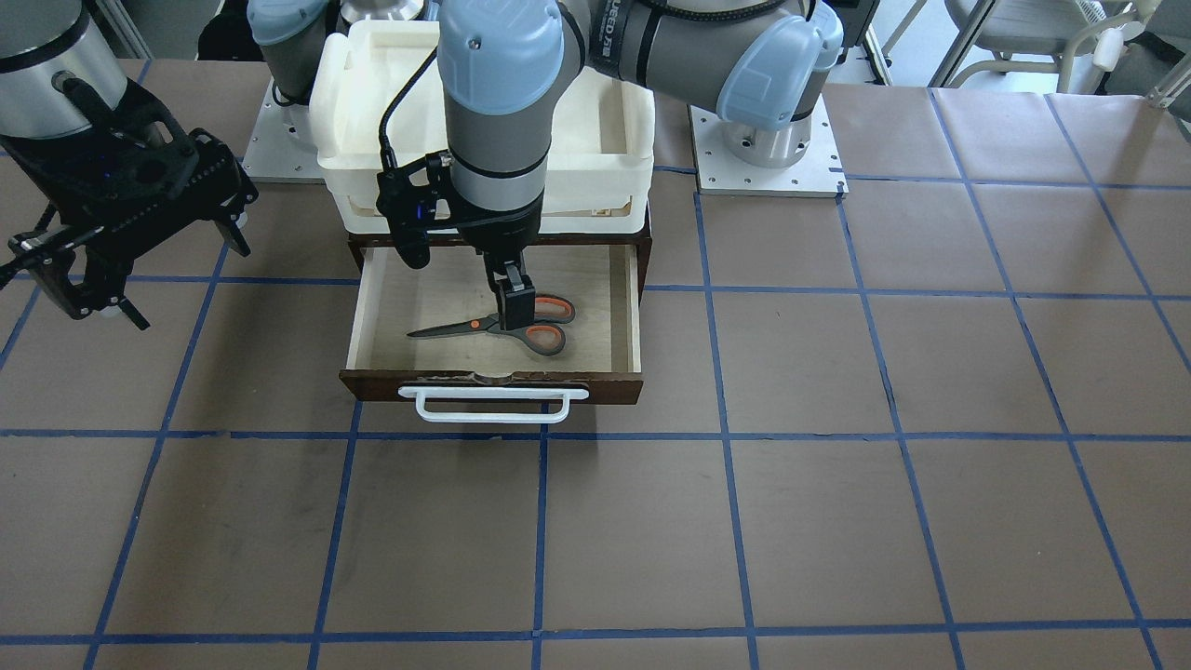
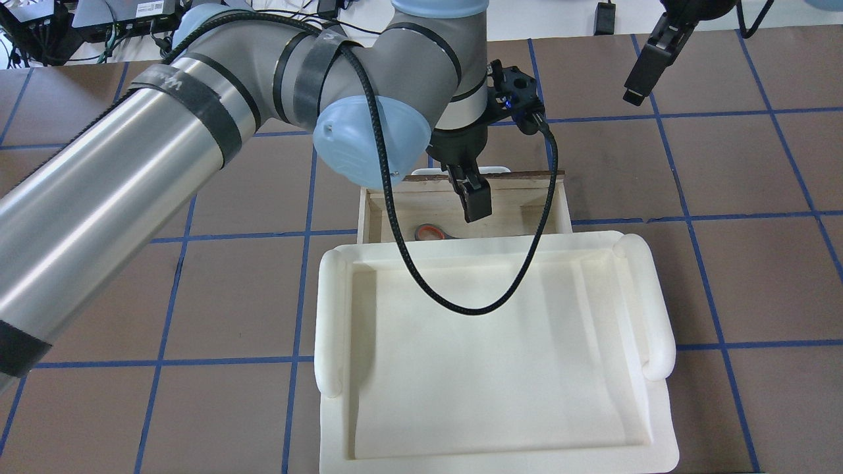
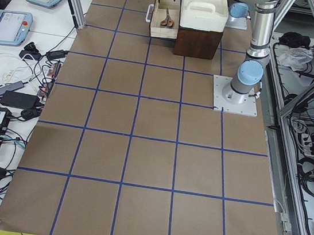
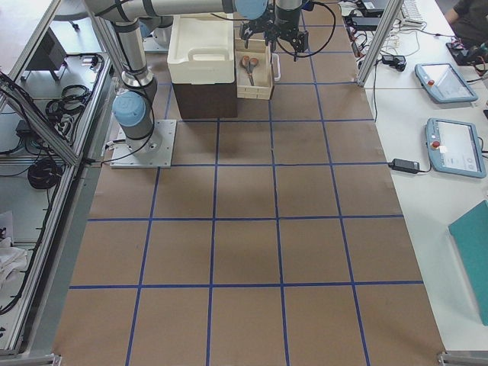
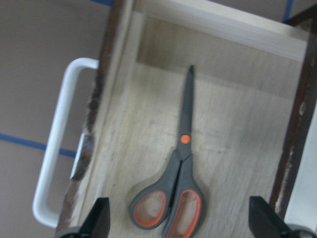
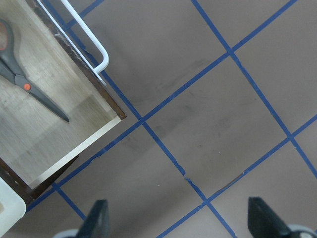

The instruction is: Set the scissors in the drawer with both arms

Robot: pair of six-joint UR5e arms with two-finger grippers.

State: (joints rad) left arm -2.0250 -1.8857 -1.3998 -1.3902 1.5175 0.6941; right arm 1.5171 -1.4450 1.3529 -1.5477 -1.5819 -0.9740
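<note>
The scissors lie flat on the pale floor of the open drawer, blades toward the view's left. They also show in the left wrist view, and one orange handle loop shows in the overhead view. My left gripper hangs above the drawer, over the handles. In its wrist view the left gripper is open, its fingers wide on either side of the handles and holding nothing. My right gripper is open and empty above the table beside the drawer. The right wrist view shows paper beneath it.
The drawer's white bar handle faces the operators' side. A cream-white plastic tray sits on the dark cabinet and hides the drawer's back part from overhead. The brown paper table has blue tape lines.
</note>
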